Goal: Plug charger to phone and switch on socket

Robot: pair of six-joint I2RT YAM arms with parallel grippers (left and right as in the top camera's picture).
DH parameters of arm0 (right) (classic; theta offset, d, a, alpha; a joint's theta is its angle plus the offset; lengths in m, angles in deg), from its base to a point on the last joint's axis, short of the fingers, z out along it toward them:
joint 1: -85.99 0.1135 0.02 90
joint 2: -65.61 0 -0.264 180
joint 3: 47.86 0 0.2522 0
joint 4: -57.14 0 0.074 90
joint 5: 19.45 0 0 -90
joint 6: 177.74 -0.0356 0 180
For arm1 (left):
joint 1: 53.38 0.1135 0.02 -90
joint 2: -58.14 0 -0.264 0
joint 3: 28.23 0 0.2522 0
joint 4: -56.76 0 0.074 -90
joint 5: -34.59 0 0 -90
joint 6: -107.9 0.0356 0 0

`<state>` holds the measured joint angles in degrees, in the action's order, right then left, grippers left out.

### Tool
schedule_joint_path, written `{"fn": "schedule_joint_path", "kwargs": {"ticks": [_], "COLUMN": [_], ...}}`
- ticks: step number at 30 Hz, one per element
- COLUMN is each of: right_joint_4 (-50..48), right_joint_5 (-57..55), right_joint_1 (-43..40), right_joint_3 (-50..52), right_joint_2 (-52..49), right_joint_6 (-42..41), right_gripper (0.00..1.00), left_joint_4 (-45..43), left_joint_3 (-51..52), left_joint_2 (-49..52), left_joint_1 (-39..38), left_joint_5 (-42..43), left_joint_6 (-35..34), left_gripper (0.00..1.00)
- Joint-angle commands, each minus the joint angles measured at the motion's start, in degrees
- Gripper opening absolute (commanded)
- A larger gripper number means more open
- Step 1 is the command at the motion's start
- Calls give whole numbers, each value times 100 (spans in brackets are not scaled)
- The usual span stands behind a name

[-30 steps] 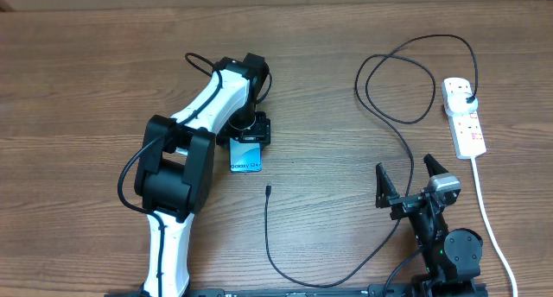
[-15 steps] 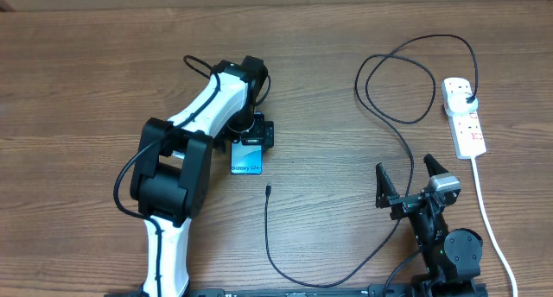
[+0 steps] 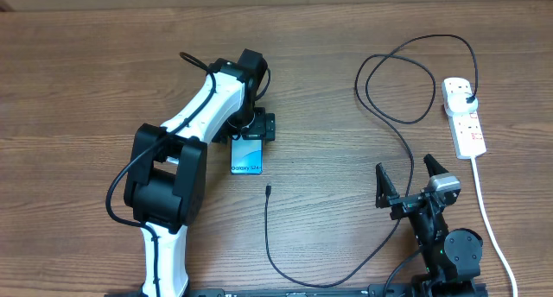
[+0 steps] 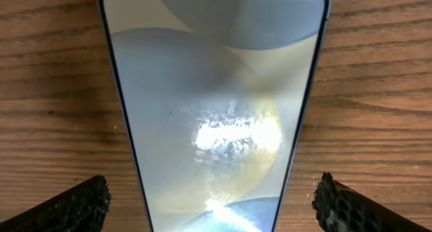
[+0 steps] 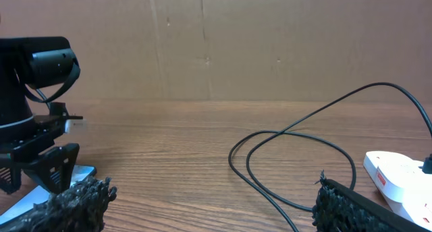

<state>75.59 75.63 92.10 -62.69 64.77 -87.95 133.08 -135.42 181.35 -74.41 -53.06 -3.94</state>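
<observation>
Phone (image 3: 247, 157) lies flat and screen up, left of the middle of the table (image 3: 78, 64). Its long axis runs far to near, with the "Galaxy" end pointing toward the robot's side. Left gripper (image 3: 251, 136) hangs over the far end with its jaws spread wide, clear of both edges and holding nothing. The charger (image 3: 268, 193) has its connector tip near the phone's near right corner, not touching, and its white plug sits in the socket (image 3: 467, 129) at far right. Right gripper (image 3: 404, 169) rests near the front, wide open and empty.
</observation>
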Motion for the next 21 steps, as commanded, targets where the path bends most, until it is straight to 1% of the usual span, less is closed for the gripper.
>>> {"fn": "schedule_joint_path", "kwargs": {"ticks": [1,11,17,21], "right_joint_4": [-24,-24,-24,-24], "right_joint_5": [-46,-46,-46,-46], "right_joint_1": [26,26,26,26], "right_joint_3": [61,61,61,61], "right_joint_2": [70,70,70,70], "right_joint_6": [9,9,9,9], "right_gripper": [100,100,100,100], "left_joint_4": [-149,-787,-883,-894], "left_joint_3": [181,702,870,907], "left_joint_2": [-70,-70,-70,-70], "left_joint_1": [-74,-74,-74,-74], "left_joint_5": [-22,-26,-70,-144], "left_joint_6": [146,85,83,79], "left_gripper": [100,100,100,98]}}
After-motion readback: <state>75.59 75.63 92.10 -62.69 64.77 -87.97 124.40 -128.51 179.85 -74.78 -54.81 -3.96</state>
